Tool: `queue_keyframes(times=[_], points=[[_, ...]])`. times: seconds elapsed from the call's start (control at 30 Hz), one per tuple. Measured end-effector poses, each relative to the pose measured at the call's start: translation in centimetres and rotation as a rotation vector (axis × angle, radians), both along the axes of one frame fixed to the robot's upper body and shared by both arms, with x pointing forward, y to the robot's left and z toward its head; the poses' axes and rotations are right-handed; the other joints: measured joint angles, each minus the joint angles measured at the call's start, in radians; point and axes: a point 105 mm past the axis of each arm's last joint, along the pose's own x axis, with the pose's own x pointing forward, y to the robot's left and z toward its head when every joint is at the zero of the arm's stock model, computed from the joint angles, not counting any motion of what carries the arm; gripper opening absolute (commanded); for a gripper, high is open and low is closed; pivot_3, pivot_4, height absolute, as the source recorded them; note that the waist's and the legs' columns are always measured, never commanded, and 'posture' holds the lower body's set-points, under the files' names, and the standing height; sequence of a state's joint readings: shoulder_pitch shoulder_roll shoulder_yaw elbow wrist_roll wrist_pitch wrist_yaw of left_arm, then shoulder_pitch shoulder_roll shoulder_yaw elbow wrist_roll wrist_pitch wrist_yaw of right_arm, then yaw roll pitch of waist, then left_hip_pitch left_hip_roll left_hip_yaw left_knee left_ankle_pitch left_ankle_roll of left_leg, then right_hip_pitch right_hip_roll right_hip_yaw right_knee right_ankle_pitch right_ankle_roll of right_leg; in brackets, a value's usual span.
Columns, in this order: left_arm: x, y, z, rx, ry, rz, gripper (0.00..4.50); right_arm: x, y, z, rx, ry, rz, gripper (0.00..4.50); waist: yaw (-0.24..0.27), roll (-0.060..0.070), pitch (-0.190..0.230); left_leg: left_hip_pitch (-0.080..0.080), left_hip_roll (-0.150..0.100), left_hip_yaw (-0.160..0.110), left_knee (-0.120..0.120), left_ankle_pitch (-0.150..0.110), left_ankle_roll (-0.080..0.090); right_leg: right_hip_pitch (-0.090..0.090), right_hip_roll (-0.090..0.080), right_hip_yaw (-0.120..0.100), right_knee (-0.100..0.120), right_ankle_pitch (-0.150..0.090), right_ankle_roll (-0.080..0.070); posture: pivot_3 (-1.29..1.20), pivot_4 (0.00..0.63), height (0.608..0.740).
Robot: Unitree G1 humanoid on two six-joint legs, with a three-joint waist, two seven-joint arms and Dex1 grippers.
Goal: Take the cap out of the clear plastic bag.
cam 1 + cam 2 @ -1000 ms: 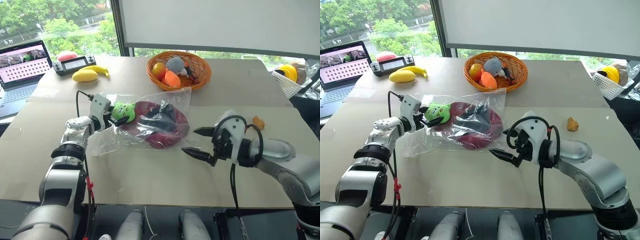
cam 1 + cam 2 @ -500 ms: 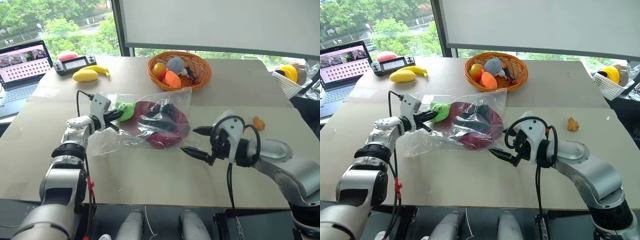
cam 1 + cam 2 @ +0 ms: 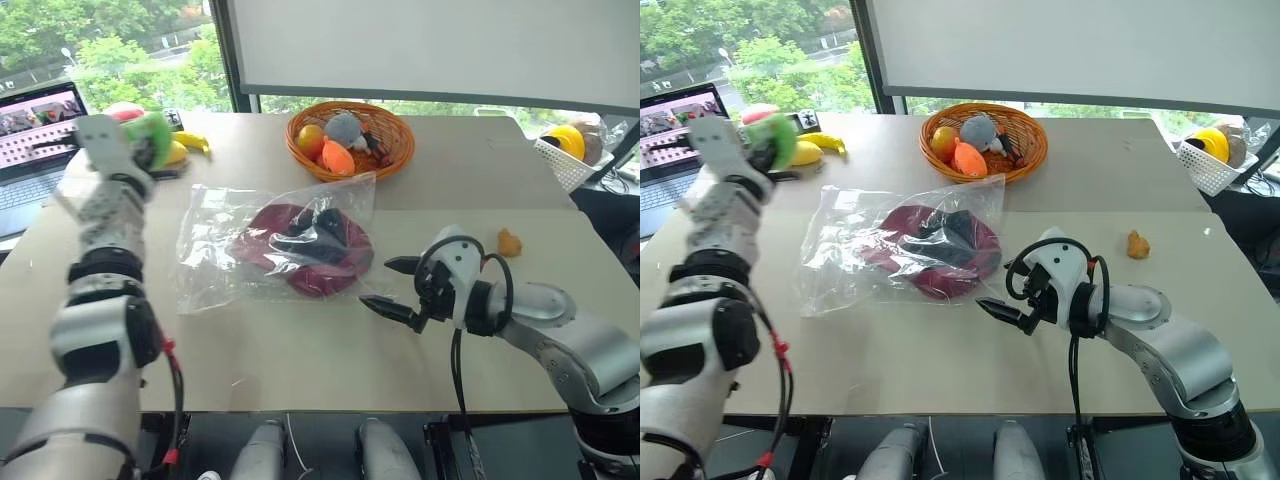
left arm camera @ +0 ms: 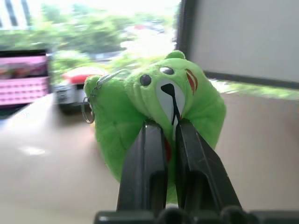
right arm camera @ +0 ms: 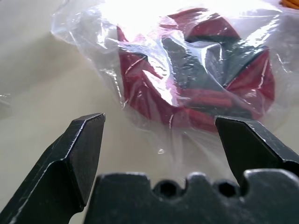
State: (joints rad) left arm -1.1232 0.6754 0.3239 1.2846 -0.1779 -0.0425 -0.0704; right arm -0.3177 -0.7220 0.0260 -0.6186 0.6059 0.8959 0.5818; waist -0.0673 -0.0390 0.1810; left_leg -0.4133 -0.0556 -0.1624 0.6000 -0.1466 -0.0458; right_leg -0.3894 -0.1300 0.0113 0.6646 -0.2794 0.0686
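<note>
My left tool pinches the green plush toy, raised left of the clear plastic bag; right tool gapes empty beside it, the cap inside.

I see my left gripper raised at the far left of the worktop, clamped on a lime-green plush toy, close to the laptop and a banana. The clear plastic bag lies flat mid-worktop with the dark red cap inside it. My right gripper hovers just beside the bag's near right corner, fingers spread wide. A wicker basket of toys sits beyond the bag.
</note>
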Motion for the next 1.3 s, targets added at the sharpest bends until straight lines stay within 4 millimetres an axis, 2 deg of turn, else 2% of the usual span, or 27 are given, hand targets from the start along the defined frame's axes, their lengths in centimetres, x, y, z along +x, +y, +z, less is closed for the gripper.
queue_keyframes(times=[0.03, 0.1, 0.2, 0.27, 0.3, 0.37, 0.43, 0.47, 0.57, 0.63, 0.67, 0.9, 1.0, 1.13, 1.2, 1.3], points=[[-1.0, 1.8, -1.6, -0.023, 0.066, 0.090, 0.12, -0.1, 0.0, -0.2, 0.002, 0.006, -0.006, 4.50, 0.000, 0.000, 0.000, 0.000, 0.000, 0.000, 0.000, 0.000, 0.000, 0.000, 0.000, 0.000, 0.000, 0.000, 0.000, 0.00, 0.150, 0.733], [-2.5, 3.6, -4.0, -0.015, 0.168, 0.179, 0.12, -0.2, -0.2, -0.7, 0.003, 0.022, -0.020, 4.50, 0.002, 0.000, 0.000, 0.000, 0.000, 0.000, 0.000, 0.000, 0.000, 0.000, 0.000, 0.000, 0.000, 0.000, 0.000, 0.00, 0.150, 0.733], [-3.2, 4.1, -6.0, -0.004, 0.243, 0.198, 0.12, -0.4, -0.2, -0.8, 0.005, 0.018, -0.026, 4.50, 0.026, -0.001, 0.000, -0.001, 0.000, -0.001, 0.001, 0.000, 0.000, 0.000, 0.000, -0.001, 0.000, 0.000, 0.000, 0.00, 0.150, 0.733], [-3.2, 4.1, -6.0, -0.002, 0.246, 0.195, 0.81, -0.6, -0.1, -0.7, 0.005, 0.009, -0.025, 4.50, 0.034, -0.001, 0.000, -0.002, 0.000, -0.001, 0.002, 0.000, 0.000, 0.000, 0.000, -0.001, 0.000, 0.000, 0.000, 0.00, 0.150, 0.733], [-3.2, 4.1, -6.0, -0.001, 0.246, 0.196, 0.99, -0.7, -0.1, -0.6, 0.006, 0.006, -0.026, 4.50, 0.036, -0.001, 0.000, -0.002, 0.000, -0.001, 0.003, 0.000, -0.001, 0.001, 0.000, -0.001, 0.000, 0.000, 0.000, 0.00, 0.150, 0.733], [-3.1, 3.9, -6.1, 0.003, 0.250, 0.189, 1.80, -0.7, -0.2, -0.6, 0.005, 0.004, -0.035, 4.50, 0.038, -0.002, 0.000, -0.002, 0.000, 0.000, 0.003, 0.000, -0.001, 0.001, 0.000, -0.001, 0.000, 0.001, 0.001, 0.00, 0.150, 0.733], [-2.9, 3.5, -6.3, -0.008, 0.248, 0.172, 2.23, -0.6, -0.3, -0.6, 0.004, 0.004, -0.048, 4.50, 0.037, -0.002, 0.000, -0.002, 0.000, 0.000, 0.003, 0.000, -0.001, 0.000, 0.000, -0.001, 0.000, 0.001, 0.000, 0.00, 0.150, 0.733], [-2.8, 3.3, -6.4, -0.013, 0.247, 0.166, 2.76, -0.6, -0.4, -0.6, 0.004, 0.003, -0.051, 4.50, 0.037, -0.002, 0.000, -0.002, 0.000, 0.000, 0.003, 0.000, -0.001, 0.000, 0.000, -0.001, 0.000, 0.001, 0.000, 0.00, 0.150, 0.733], [-2.7, 3.2, -6.5, -0.038, 0.235, 0.160, 3.58, -0.5, -0.5, -0.5, 0.004, -0.002, -0.059, 4.50, 0.032, -0.002, -0.001, -0.002, 0.000, 0.000, 0.003, 0.000, -0.001, 0.000, 0.000, -0.001, 0.000, 0.001, 0.000, 0.00, 0.150, 0.733], [-2.7, 3.2, -6.4, -0.045, 0.229, 0.157, 4.33, -0.5, -0.5, -0.4, 0.005, -0.005, -0.062, 4.50, 0.026, -0.002, -0.001, -0.002, 0.000, 0.000, 0.003, 0.000, -0.001, 0.000, 0.000, -0.001, 0.000, 0.001, 0.000, 0.00, 0.150, 0.733], [-2.7, 3.1, -6.3, -0.046, 0.227, 0.155, 4.49, -0.5, -0.6, -0.4, 0.005, -0.006, -0.063, 4.50, 0.025, -0.002, -0.001, -0.002, 0.000, 0.000, 0.003, 0.000, -0.001, 0.000, 0.000, -0.001, 0.000, 0.001, 0.000, 0.00, 0.150, 0.733], [-2.4, 2.9, -5.6, -0.051, 0.194, 0.111, 4.49, -0.4, -0.5, -0.1, 0.006, -0.015, -0.059, 4.50, 0.024, -0.002, -0.001, -0.002, 0.000, 0.000, 0.003, 0.000, -0.001, 0.000, 0.000, -0.001, 0.000, 0.001, 0.001, 0.00, 0.150, 0.733], [-1.9, 2.5, -4.5, -0.046, 0.148, 0.073, 4.49, -0.2, -0.5, -0.2, 0.005, -0.012, -0.058, 4.50, 0.025, -0.002, -0.001, -0.002, 0.000, 0.000, 0.003, 0.000, -0.001, 0.000, 0.000, -0.001, 0.000, 0.001, 0.000, 0.00, 0.150, 0.733], [-0.8, 1.2, -1.2, -0.083, -0.002, -0.034, 4.49, -0.3, -0.3, -0.1, 0.004, -0.011, -0.047, 4.50, 0.025, -0.002, -0.001, -0.002, 0.000, 0.000, 0.004, 0.000, -0.001, 0.000, 0.000, -0.001, 0.000, 0.001, 0.000, 0.00, 0.150, 0.733], [-0.2, -0.1, 1.0, -0.101, -0.104, -0.136, 4.49, -0.3, -0.2, -0.2, 0.003, -0.010, -0.043, 4.50, 0.025, -0.002, -0.001, -0.002, 0.000, 0.000, 0.004, 0.000, -0.001, 0.000, 0.000, -0.001, 0.000, 0.001, 0.000, 0.00, 0.150, 0.733], [0.3, -2.4, 3.1, -0.119, -0.205, -0.335, 4.49, -0.4, 0.0, -0.3, 0.004, -0.003, -0.027, 4.50, 0.024, -0.002, -0.001, -0.002, 0.000, 0.000, 0.004, 0.000, -0.001, 0.000, 0.000, -0.001, 0.000, 0.001, 0.000, 0.00, 0.150, 0.733]])
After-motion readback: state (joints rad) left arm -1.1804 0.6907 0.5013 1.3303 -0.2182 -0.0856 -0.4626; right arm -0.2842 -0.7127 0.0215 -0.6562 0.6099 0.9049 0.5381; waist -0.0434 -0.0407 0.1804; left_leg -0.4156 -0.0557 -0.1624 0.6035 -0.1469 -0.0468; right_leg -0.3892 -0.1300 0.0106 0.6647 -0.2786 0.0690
